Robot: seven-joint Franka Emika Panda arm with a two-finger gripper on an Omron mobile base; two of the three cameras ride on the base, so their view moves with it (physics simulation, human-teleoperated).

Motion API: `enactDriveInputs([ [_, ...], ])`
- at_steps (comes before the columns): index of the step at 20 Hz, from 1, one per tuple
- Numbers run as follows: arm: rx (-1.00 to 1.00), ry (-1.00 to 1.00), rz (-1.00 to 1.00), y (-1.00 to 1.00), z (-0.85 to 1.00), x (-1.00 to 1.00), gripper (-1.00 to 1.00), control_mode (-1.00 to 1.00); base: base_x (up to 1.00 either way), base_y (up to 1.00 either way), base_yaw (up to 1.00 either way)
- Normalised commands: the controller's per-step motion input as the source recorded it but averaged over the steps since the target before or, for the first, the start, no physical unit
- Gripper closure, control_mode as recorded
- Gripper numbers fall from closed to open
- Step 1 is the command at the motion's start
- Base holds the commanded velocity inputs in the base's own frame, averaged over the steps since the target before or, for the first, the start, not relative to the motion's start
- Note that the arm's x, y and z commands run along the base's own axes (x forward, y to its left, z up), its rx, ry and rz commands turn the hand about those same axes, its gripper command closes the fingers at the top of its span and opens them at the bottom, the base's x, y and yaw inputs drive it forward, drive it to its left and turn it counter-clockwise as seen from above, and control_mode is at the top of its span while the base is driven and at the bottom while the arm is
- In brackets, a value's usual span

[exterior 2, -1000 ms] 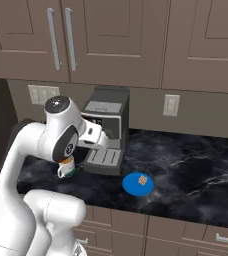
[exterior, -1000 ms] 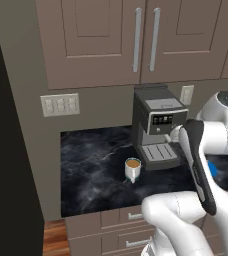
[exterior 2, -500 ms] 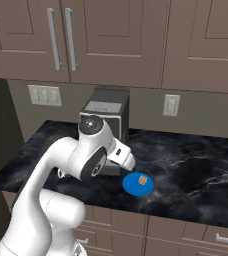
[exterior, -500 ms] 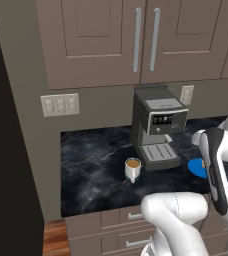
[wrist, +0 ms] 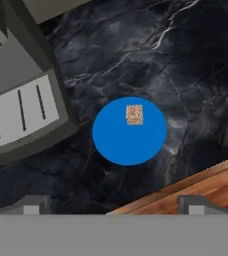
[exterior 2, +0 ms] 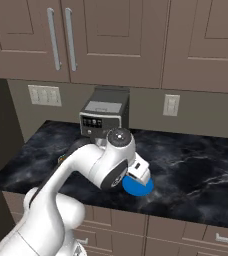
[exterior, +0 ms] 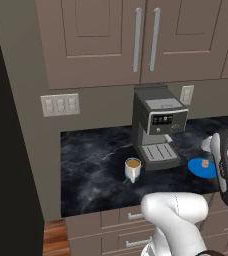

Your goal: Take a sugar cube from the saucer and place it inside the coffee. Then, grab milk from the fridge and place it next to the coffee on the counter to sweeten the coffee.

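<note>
Black marble-look counter (exterior: pixel 93 170) ran beneath taupe wall cupboards (exterior 2: pixel 136 35), and on it lay the saucer (wrist: pixel 129 130), a bright blue disc just right of the coffee machine (exterior: pixel 157 127). The sugar cube (wrist: pixel 134 114) sat on the saucer, off-centre toward its far rim. The coffee (exterior: pixel 132 169), a white mug of tan liquid, stood left of the machine's drip tray, well apart from the saucer.

The gripper (wrist: pixel 113 205) hung above the saucer, looking down on it; only the finger tips (wrist: pixel 30 205) showed at the bottom edge of the hand view, set wide apart and holding nothing.

Judged from this, the cube was small and lay away from the point under the fingers, so a straight descent could close on bare saucer or nudge the cube off the disc. A hard grip might skid the saucer across the smooth counter. On the carry left, the coffee machine stood between saucer and mug, so a low path risked striking it, and a careless release could drop the cube beside the mug.
</note>
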Motion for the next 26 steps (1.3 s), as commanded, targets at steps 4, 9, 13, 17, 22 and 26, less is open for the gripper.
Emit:
enactDriveInputs([
  [4, 0.01, 0.19, 0.0, -0.24, -0.34, 0.28, -1.0, -1.0, 0.0, 0.0, 0.0],
  [9, 0.0, 0.14, 0.0, -0.16, -0.31, 0.3, -1.0, -1.0, 0.0, 0.0, 0.0],
  [13, 0.0, 0.0, 0.0, -0.03, -0.35, 0.14, -1.0, -1.0, 0.0, 0.0, 0.0],
  [17, 0.0, -0.01, 0.0, -0.05, -0.25, 0.05, -1.0, -1.0, 0.0, 0.0, 0.0],
  [22, 0.0, -0.02, 0.01, -0.01, -0.28, 0.05, -1.0, -1.0, 0.0, 0.0, 0.0],
  [26, 0.0, 0.0, 0.03, 0.0, -0.18, 0.14, -1.0, -1.0, 0.0, 0.0, 0.0],
])
